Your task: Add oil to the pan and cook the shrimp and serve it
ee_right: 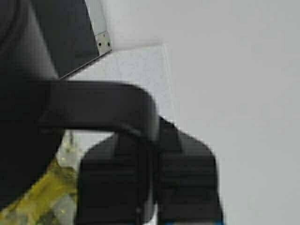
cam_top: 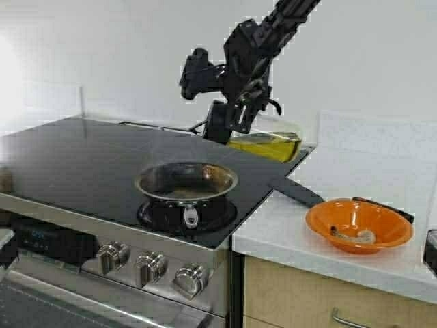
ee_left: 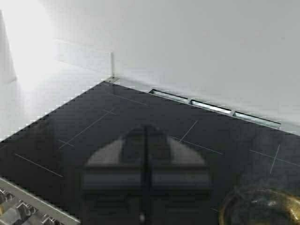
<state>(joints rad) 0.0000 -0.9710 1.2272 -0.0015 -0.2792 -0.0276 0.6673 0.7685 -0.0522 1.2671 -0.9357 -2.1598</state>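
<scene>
Oil jug [cam_top: 268, 142] tipped almost flat, carried above the far right of the cooktop [cam_top: 82, 164] by the right gripper [cam_top: 235, 113], whose fingers are clamped on its black handle [ee_right: 98, 105]. Pan [cam_top: 186, 182] sits nearer and lower, apart from the spout. Shrimp [cam_top: 366, 236] lie in the orange bowl [cam_top: 341, 217] on the right. Left gripper [ee_left: 146, 180] hovers over the glass, fingers pressed together. Likely hazard: with the jug this tilted short of the pan, oil may spill onto the cooktop
</scene>
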